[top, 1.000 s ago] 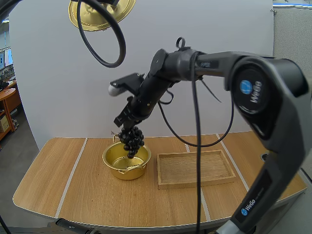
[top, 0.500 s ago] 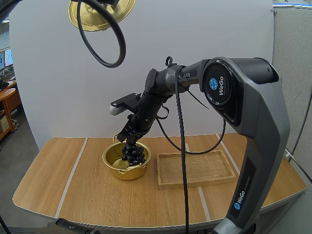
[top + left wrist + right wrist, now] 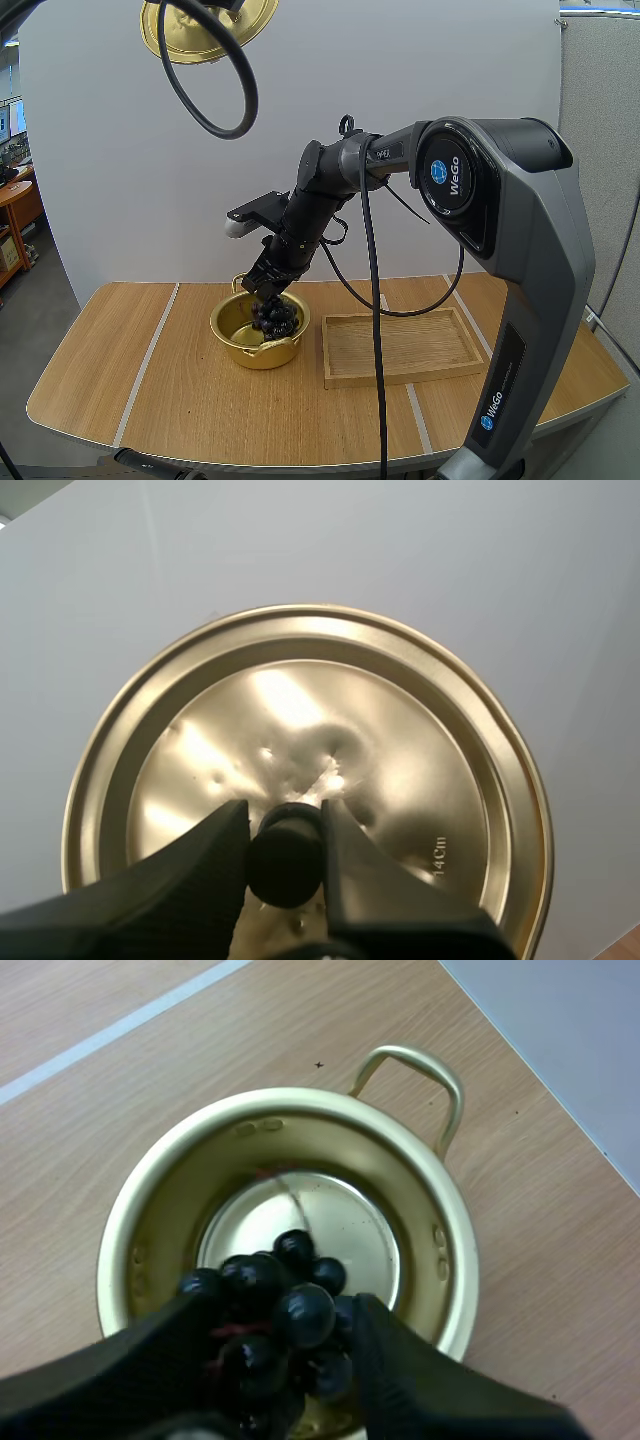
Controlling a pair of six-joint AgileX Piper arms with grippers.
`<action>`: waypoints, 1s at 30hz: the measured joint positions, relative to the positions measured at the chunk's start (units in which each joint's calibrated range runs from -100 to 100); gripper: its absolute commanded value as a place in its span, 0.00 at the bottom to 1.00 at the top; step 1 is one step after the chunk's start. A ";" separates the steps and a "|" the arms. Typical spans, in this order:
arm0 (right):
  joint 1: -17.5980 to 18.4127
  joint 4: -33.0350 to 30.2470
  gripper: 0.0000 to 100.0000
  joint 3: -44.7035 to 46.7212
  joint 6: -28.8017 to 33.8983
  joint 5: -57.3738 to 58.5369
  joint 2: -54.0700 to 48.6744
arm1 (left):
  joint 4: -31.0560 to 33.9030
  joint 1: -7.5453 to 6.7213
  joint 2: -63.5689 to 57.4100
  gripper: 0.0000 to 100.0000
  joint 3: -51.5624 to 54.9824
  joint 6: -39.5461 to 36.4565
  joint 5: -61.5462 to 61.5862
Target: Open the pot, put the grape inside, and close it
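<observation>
On the table (image 3: 150, 390), the pot (image 3: 235, 342) half hides the grapes (image 3: 277, 317), pinched by the right gripper (image 3: 268, 289); the left gripper (image 3: 285, 815) clamps the knob (image 3: 285, 868) of the lid (image 3: 400, 730).

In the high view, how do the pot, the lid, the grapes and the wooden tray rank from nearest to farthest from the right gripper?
1. grapes: held by the right gripper, hanging into the pot.
2. pot: on the table, just below the gripper.
3. wooden tray: on the table, to the pot's right.
4. lid: high up, at the far left.
</observation>
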 measured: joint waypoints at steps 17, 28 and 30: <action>0.00 0.10 1.00 0.00 1.48 1.99 -3.86 | 0.00 0.00 0.00 0.00 0.00 0.00 0.00; 0.00 3.12 1.00 0.00 3.87 11.13 -13.69 | 0.00 0.00 0.00 0.00 0.00 0.00 0.00; 0.00 3.50 1.00 0.15 3.87 11.71 -13.69 | 0.00 0.00 0.00 0.00 0.00 0.00 0.00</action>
